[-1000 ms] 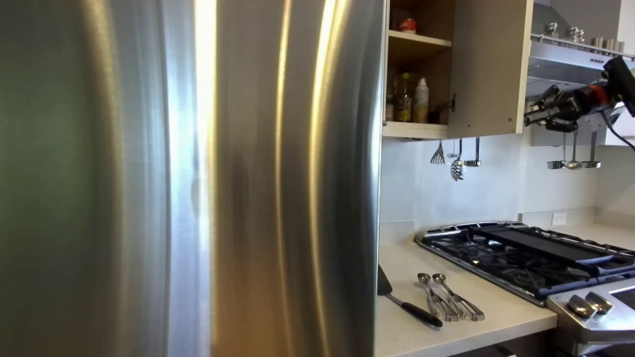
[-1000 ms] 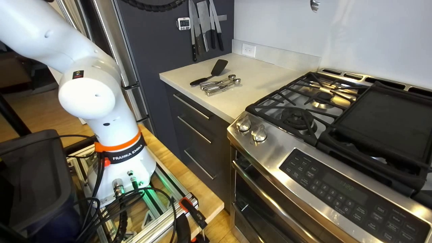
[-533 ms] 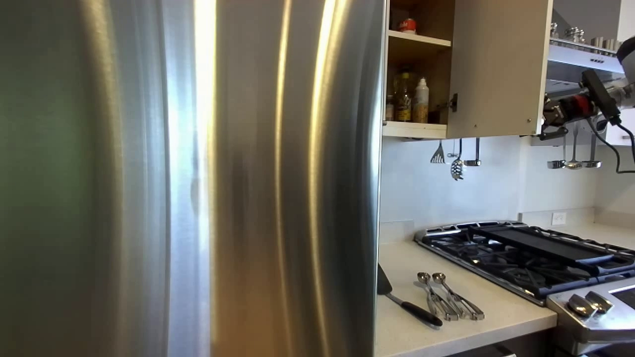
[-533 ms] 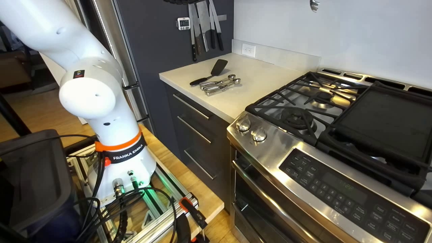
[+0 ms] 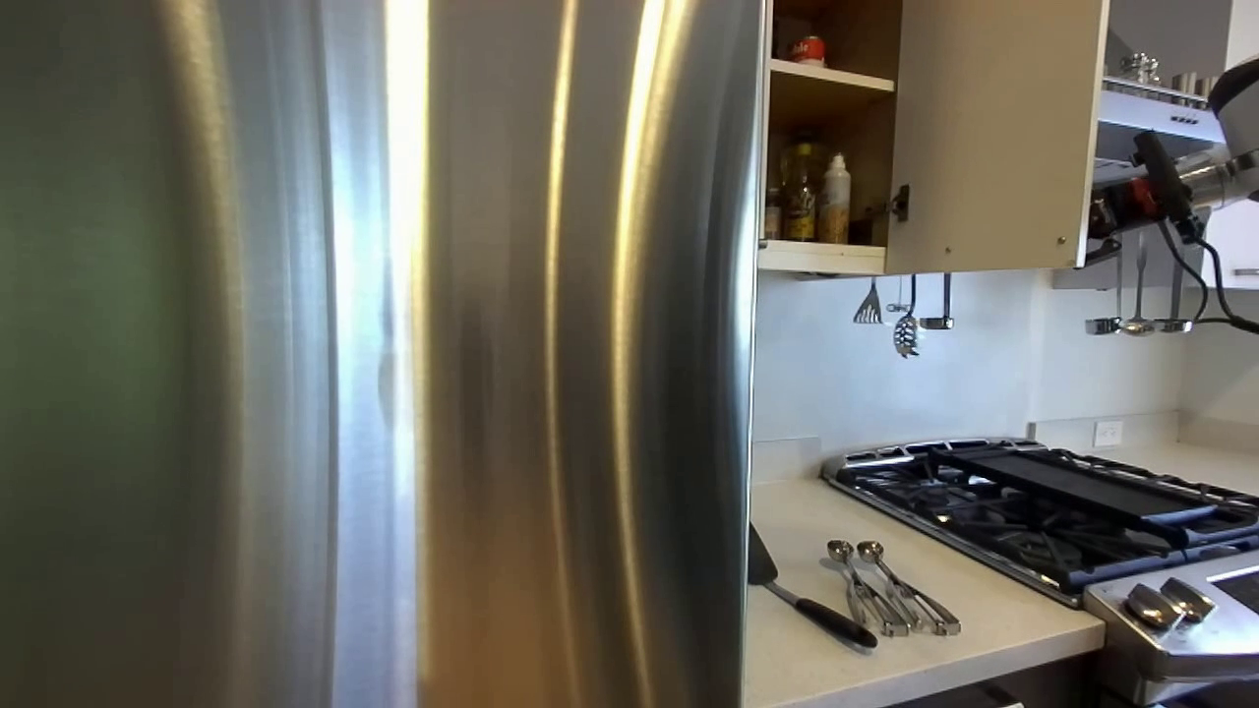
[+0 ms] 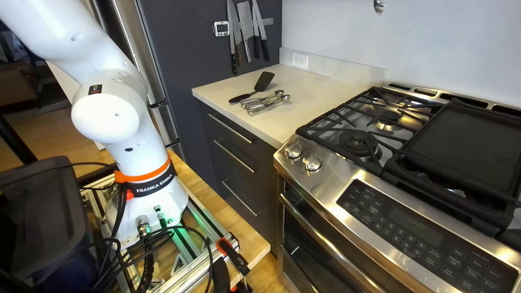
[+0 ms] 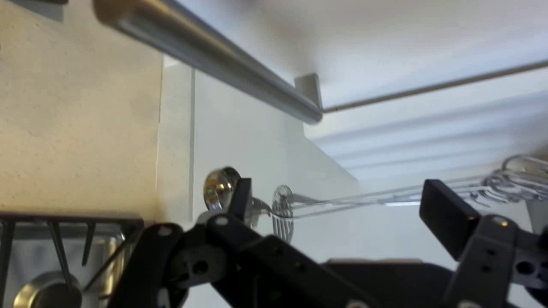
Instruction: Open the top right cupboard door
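The cupboard door (image 5: 993, 138), a flat cream-white panel, stands swung out from its cupboard with its inner face showing in an exterior view. Just past its free edge is my gripper (image 5: 1104, 224), its fingertips largely hidden behind the panel there. In the wrist view, the gripper (image 7: 338, 196) has its jaws wide apart and only air between its pads. Above them in that view, a metal bar handle (image 7: 222, 64) runs diagonally on a pale panel (image 7: 406, 38) that looks like the door's outer face. Handle and fingers appear apart.
A steel fridge (image 5: 472, 344) fills much of an exterior view. Bottles (image 5: 836, 202) stand inside the cupboard. Near the door are a range hood (image 5: 1161, 108) and hanging utensils (image 5: 906, 334). Below lie a counter (image 6: 317, 85) with scoops (image 6: 266, 101) and a stove (image 6: 358, 142).
The door has swung wider, its free edge shifting right in an exterior view. My gripper has opened and turned, its fingers passing from view beside the free edge to mostly behind it.
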